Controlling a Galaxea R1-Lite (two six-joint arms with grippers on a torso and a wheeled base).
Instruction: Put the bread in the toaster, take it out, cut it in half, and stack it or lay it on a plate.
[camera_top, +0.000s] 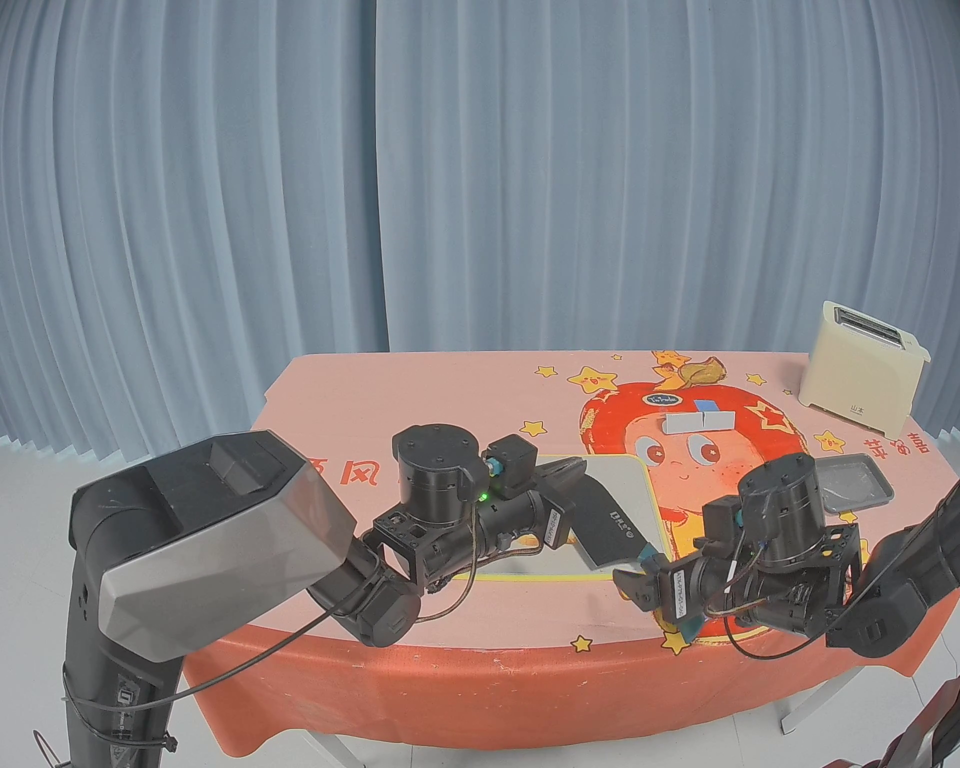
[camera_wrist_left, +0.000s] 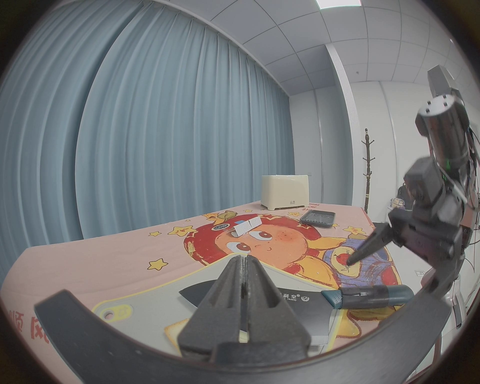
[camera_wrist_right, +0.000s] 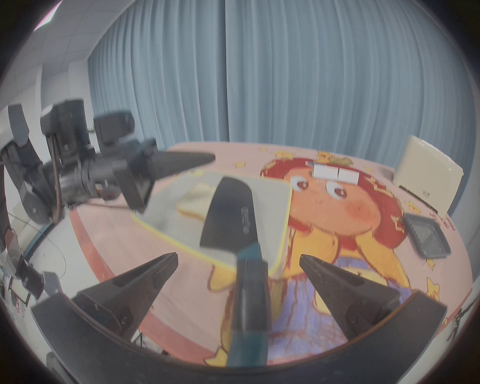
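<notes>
Right gripper (camera_wrist_right: 237, 259): fingers wide apart, either side of the knife (camera_wrist_right: 227, 215) at its teal handle (camera_wrist_right: 250, 300), which overhangs the cutting board (camera_wrist_right: 272, 200); no contact evident. Knife probably stiff, blade-heavy, handle smooth: take it mid-handle. Bread slice (camera_wrist_right: 195, 200) on the board, seemingly partly under the blade; likely soft, light, crushable. Left gripper (camera_wrist_left: 245, 265): fingers together, empty, over the board. Toaster (camera_top: 865, 370) at the desk's far right.

The left arm (camera_top: 470, 522) extends forward and inward with its wrist about level. The left gripper (camera_top: 565, 478) points toward the robot's right, its fingers (camera_wrist_left: 225, 295) drawn together with only a thin slit between them, seemingly gripping nothing. The right arm (camera_top: 900, 582) bends in from the right. The right gripper (camera_top: 640, 583) sits low and points left, fingers (camera_wrist_right: 140, 290) spread wide.
</notes>
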